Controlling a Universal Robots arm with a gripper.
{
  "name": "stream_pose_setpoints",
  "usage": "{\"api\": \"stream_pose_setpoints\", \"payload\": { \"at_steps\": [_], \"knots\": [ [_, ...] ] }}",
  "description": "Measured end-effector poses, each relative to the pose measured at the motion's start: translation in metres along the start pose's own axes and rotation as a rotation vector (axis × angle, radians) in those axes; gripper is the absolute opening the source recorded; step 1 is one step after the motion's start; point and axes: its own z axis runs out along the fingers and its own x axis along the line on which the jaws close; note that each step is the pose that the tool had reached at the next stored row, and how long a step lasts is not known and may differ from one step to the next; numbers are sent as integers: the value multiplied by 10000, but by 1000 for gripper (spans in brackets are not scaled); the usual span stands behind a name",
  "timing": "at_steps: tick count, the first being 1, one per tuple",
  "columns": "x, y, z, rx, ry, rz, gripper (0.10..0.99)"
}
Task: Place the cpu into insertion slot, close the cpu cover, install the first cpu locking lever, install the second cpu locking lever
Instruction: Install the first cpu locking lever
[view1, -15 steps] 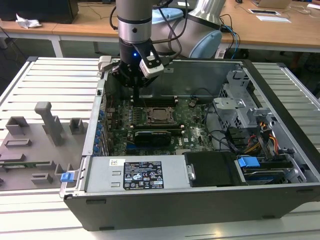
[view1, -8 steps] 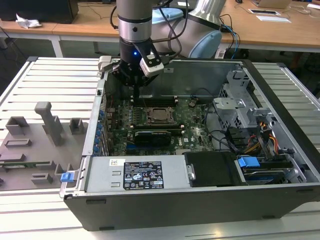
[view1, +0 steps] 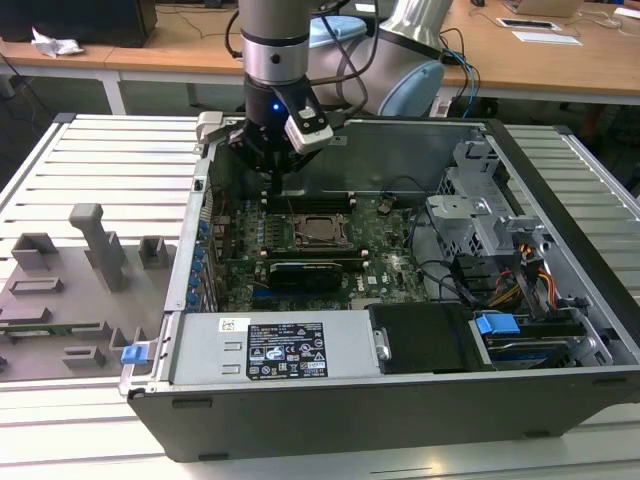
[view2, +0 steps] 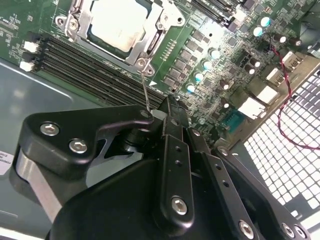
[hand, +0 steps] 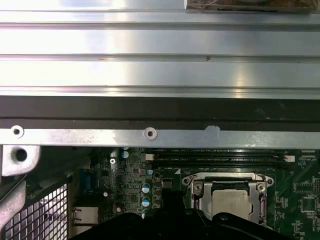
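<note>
Gripper (view2: 170, 106) at the cpu locking lever (view2: 145, 87)
My jaws are pressed narrow, just beside the thin lever's tip; its rod runs straight back to the closed cpu cover (view2: 148, 49) corner.

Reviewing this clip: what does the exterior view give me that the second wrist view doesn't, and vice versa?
Exterior view: the whole open computer case, its labelled power supply, and a grey fixture tray on the exterior view's left. Second wrist view: a thin locking lever rising from a corner of the cpu cover toward the gripper, plus the memory slots. Both: the cpu seated under its cover, with the gripper close beside the socket.
</note>
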Motion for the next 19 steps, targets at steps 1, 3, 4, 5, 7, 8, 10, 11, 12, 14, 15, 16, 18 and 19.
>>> {"api": "stream_pose_setpoints", "payload": {
  "at_steps": [1, 3, 4, 5, 7, 8, 10, 11, 12, 14, 15, 16, 18, 19],
  "knots": [
    [-4, 0, 0, 0, 0, 0, 106],
    [-14, 0, 1, -1, 0, 0, 106],
    [-23, 0, 1, -1, -1, 0, 106],
    [-29, 0, 1, -1, 0, 0, 106],
    [-46, 0, 2, -1, -1, 0, 106],
    [-54, 0, 2, -1, 0, -1, 106],
    [-63, 0, 4, -2, -2, 0, 106],
    [-72, 0, 5, -1, -1, 0, 106],
    [-78, 0, 7, -1, -1, 0, 106],
    [-105, 0, 10, -1, 0, 0, 106],
    [-119, 0, 12, -1, 0, 1, 106],
    [-140, 0, 14, -1, -1, 0, 106],
    [-164, 0, 16, -1, -1, 0, 106],
    [-187, 0, 18, -1, 0, 0, 106]
  ]
}}
